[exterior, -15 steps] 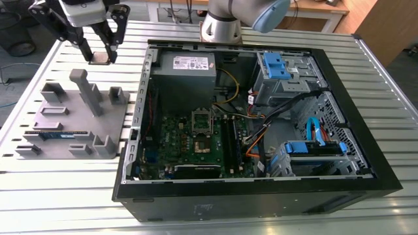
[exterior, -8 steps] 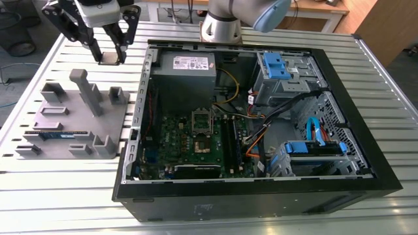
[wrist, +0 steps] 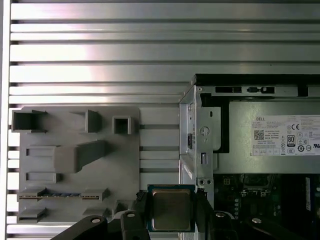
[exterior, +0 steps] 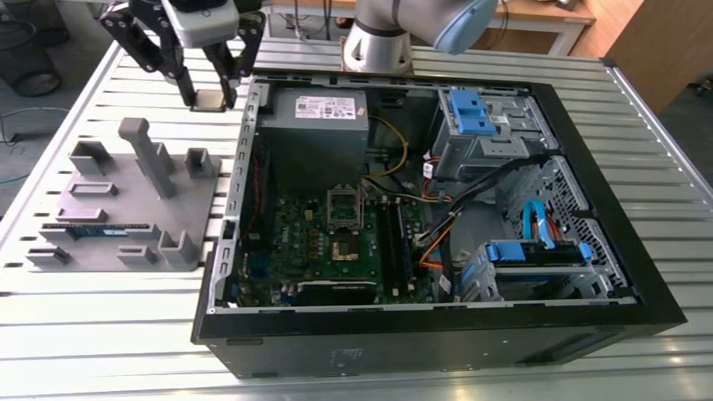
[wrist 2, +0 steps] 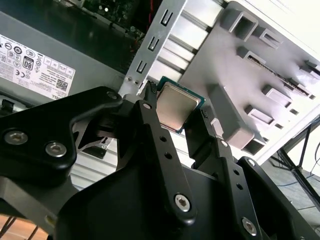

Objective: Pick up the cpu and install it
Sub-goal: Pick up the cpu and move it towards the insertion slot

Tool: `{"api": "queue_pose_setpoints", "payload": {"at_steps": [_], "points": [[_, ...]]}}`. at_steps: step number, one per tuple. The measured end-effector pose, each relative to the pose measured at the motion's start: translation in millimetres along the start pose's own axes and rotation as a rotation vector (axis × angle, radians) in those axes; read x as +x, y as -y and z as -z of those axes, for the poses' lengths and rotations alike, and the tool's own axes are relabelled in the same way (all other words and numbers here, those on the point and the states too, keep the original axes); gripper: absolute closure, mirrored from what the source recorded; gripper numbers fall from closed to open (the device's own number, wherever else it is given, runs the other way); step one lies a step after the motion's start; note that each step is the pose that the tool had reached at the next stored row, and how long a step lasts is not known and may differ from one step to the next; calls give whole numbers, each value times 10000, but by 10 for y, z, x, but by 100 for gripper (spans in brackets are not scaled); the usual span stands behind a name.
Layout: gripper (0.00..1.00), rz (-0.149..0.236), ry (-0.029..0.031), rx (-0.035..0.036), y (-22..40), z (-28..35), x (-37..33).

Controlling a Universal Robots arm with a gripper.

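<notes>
The cpu (wrist 2: 176,104), a small flat square chip with a shiny silver top and a thin green rim, is held in the air between the black fingers of my gripper (wrist 2: 175,112). In the exterior view the gripper (exterior: 209,100) hangs above the table just off the open computer case's (exterior: 252,113) far left corner, with the cpu (exterior: 209,102) at its tips. The first wrist view looks down on the cpu (wrist: 170,208) beside the case wall. The silver cpu socket (exterior: 344,225) sits on the green motherboard (exterior: 300,242) inside the case.
A grey fixture tray (exterior: 123,200) with upright posts and slots lies on the slatted metal table (exterior: 89,334), left of the case, and holds a blue-green memory stick (exterior: 95,229). Inside the case are a grey power supply (exterior: 323,109), blue drive brackets (exterior: 468,109) and cables (exterior: 446,209).
</notes>
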State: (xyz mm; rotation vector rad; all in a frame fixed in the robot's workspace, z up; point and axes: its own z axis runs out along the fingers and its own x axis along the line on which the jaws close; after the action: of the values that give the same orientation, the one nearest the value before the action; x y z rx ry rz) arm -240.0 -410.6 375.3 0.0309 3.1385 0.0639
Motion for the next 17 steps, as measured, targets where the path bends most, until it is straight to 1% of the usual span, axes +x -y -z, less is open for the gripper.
{"api": "queue_pose_setpoints", "payload": {"at_steps": [17], "points": [[53,-1,0,0,-10,-1,-507]]}}
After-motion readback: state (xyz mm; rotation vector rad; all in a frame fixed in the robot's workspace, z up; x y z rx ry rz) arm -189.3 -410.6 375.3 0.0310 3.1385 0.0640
